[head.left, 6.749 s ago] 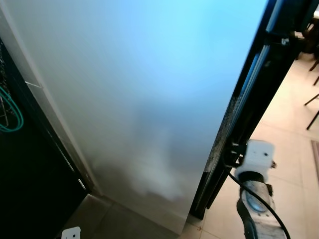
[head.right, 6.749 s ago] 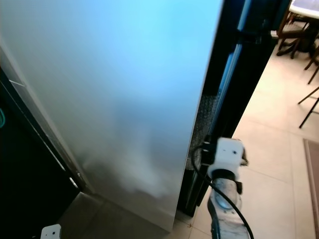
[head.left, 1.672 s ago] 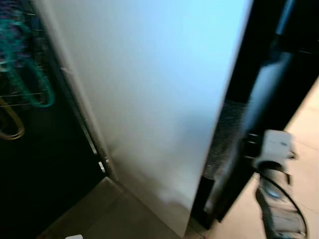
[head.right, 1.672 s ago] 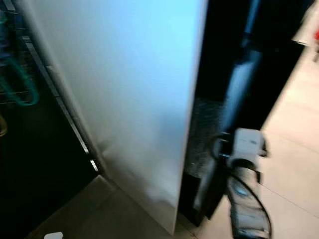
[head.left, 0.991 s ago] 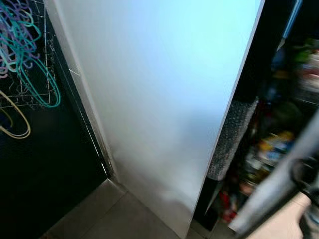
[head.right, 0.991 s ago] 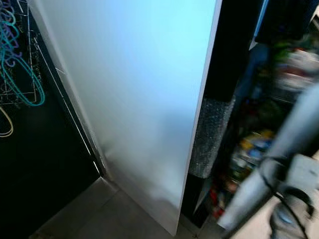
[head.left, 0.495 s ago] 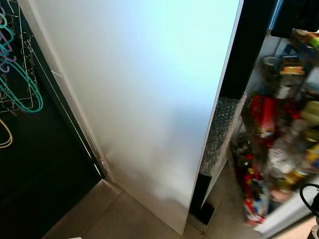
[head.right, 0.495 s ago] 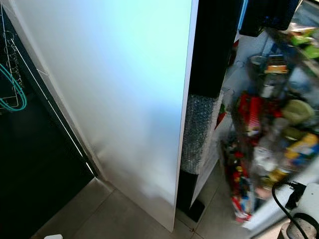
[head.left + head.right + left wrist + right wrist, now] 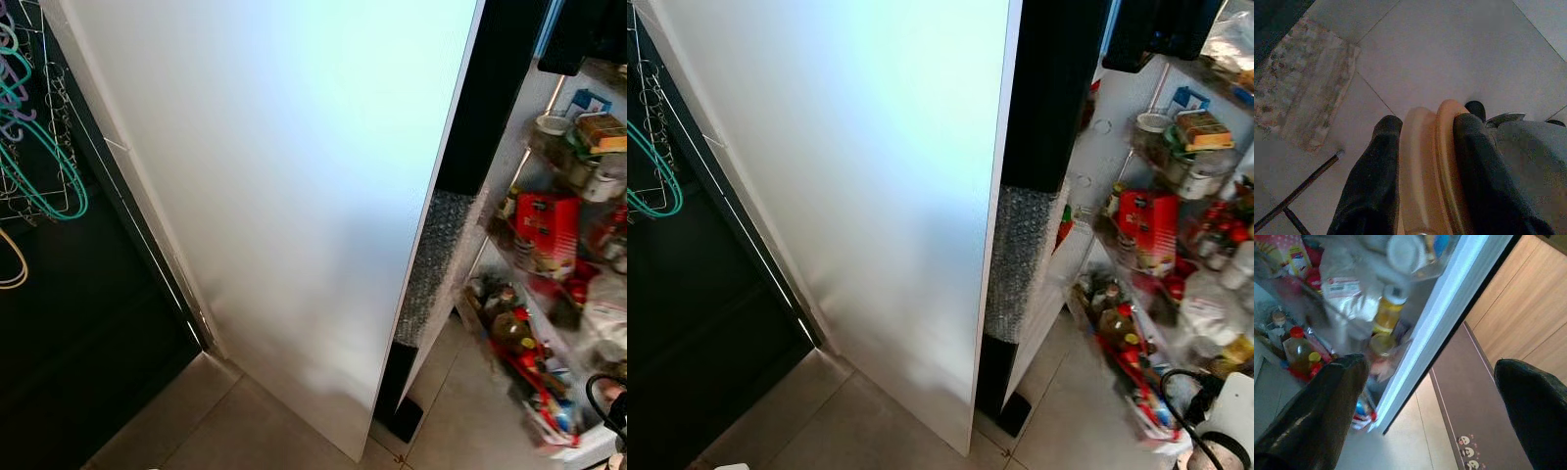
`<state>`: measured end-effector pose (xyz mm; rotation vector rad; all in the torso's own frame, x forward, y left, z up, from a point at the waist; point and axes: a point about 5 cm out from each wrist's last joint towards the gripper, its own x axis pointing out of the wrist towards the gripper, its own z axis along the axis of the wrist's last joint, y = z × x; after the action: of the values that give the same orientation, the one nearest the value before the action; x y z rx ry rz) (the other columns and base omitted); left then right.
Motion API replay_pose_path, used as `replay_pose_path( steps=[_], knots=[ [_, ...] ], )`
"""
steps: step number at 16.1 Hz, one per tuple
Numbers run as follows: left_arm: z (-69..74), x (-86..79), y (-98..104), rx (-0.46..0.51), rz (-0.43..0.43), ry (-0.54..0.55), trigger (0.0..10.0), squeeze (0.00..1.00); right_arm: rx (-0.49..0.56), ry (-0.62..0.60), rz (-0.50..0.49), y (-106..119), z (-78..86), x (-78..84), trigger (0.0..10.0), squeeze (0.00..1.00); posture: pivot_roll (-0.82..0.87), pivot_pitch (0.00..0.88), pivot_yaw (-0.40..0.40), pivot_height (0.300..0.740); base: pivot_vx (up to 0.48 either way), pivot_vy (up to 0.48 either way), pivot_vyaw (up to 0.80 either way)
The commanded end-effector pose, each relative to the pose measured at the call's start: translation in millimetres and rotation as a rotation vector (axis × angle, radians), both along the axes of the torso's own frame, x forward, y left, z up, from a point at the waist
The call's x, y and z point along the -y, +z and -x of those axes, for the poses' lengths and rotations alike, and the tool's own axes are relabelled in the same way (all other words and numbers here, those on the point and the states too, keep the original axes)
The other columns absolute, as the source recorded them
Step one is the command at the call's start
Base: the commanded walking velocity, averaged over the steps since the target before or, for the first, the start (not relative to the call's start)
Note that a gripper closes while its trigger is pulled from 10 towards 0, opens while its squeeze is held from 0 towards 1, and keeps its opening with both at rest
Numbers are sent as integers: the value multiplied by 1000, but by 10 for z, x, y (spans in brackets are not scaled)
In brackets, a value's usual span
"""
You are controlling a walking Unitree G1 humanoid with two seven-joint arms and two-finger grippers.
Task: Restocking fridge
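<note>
Now we stand in front of the fridge, and a white panel beside it takes most of our head views. To the right of this panel the fridge door stands open, and we see its door shelves packed with food: a red carton on a middle shelf, jars and a small box on the shelf above, and bottles with red and yellow caps on the lowest shelf. A strip of bubble wrap covers part of the black edge beside the white panel. On our left, teal clothes hangers hang on a wire rack against a dark surface. The floor below is of grey tiles.

Our left hand hangs low over the tiled floor, and its two black fingers are clenched on a flat orange thing, maybe a packet; we cannot tell exactly what it is. A mottled mat lies on the floor near it.

Our right hand is close to the lower edge of the open door, with its fingers spread wide apart and grasping nothing. Between them we see a yellow bottle and a clear bag in the door shelf, and a brown mat on the floor.
</note>
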<state>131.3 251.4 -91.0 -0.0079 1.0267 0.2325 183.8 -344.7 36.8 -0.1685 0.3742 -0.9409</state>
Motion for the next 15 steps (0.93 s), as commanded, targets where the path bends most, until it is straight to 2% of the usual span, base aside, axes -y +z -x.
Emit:
replay_pose_path(
  steps=[1, 2, 3, 4, 7, 8, 11, 12, 13, 15],
  knots=[
    [42, -50, -2, -24, -10, 1, 10000, 0, 12, -13, 4, 22, 9, 44, 10000, 0, -138, 0, 26, 740, 0, 0, 0],
    [60, -49, -8, -22, -5, 6, 10000, 0, -152, 135, -140, -423, 33, -195, 10000, 0, -143, 0, 31, 740, 0, 0, 0],
    [92, -37, -21, -29, -6, 9, 10000, 0, -404, 324, -448, -1091, 364, -758, 10000, 0, -115, 0, 40, 740, 0, 0, 0],
    [81, -8, -27, -32, -7, 6, 10000, 0, -483, 368, -576, -1278, 546, -1006, 10000, 0, -113, 0, 39, 740, 0, 0, 0],
    [1, 80, -29, -33, -10, -27, 10000, 0, -528, 404, -580, -1327, 604, -1099, 10000, 0, -112, 0, 40, 740, 0, -87, 0],
    [-65, 122, -19, -25, -6, -31, 10000, 0, -525, 397, -588, -1332, 611, -1109, 10000, 0, -113, 0, 40, 740, 0, -262, 0],
    [-132, 119, 4, -18, -8, -41, 10000, 0, -524, 413, -590, -1337, 610, -1099, 10000, 0, -112, 0, 43, 740, 0, -265, 0],
    [-135, 72, 18, -14, -9, -31, 10000, 0, -518, 429, -546, -1319, 589, -1053, 10000, 0, -107, 0, 36, 740, 0, -266, 0],
    [-142, 39, 29, -11, -11, -20, 10000, 0, -477, 388, -479, -1266, 559, -932, 10000, 0, -112, 0, 37, 740, 0, -262, 0],
    [-158, 38, 34, -15, -12, -16, 10000, 0, -450, 350, -399, -1196, 520, -793, 10000, 0, -115, 0, 35, 740, 0, -262, 0]
  ],
)
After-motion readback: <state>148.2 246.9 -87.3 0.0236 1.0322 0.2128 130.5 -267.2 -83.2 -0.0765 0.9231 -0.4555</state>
